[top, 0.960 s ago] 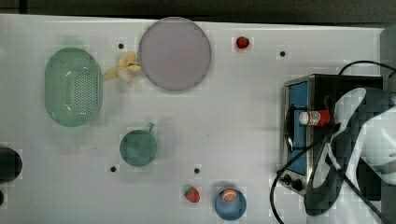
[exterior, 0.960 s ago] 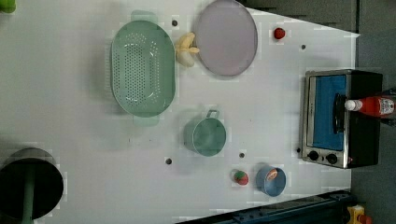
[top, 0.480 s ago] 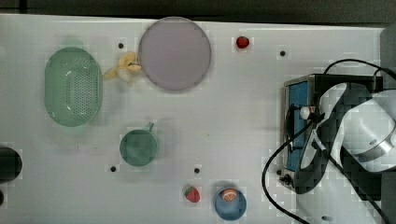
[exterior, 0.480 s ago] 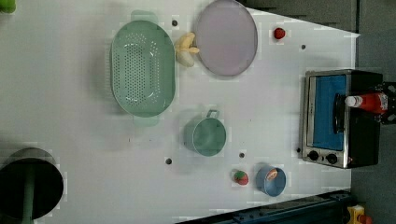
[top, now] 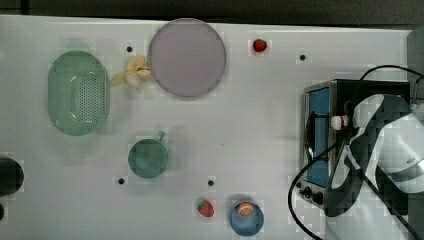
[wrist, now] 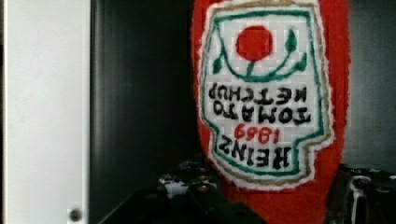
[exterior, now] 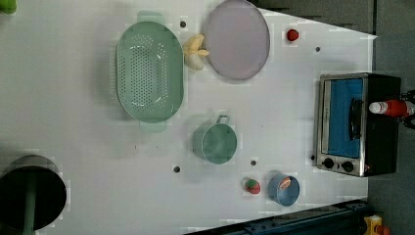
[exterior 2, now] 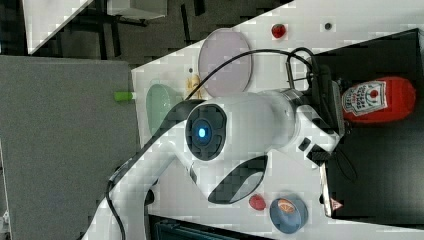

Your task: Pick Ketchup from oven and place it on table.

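The ketchup [exterior: 391,107], a red bottle with a white cap [top: 339,121], lies on its side on the black top of the oven [exterior: 381,88], cap toward the oven's front. My gripper [wrist: 271,200] reaches over the oven [top: 370,87] from the top view's right. Its dark fingers [wrist: 187,196] press on both sides of the bottle's neck end, between the white label [wrist: 261,93] and the cap. In the right view the gripper [exterior 2: 330,100] meets the ketchup [exterior 2: 380,100] at its cap end. The white arm hides most of the bottle in the top view. The white table [top: 250,125] lies in front of the oven.
On the table stand a green colander [top: 78,92], a purple plate [top: 186,56], bananas [top: 132,74], a teal cup [top: 147,158], a blue bowl [top: 246,218] and two strawberries [top: 259,45] [top: 205,208]. Free white surface lies between the cup and the oven door.
The arm has come down over the oven's top and covered the bottle's red body in the top view. The fingers have closed in from wide open onto the ketchup.
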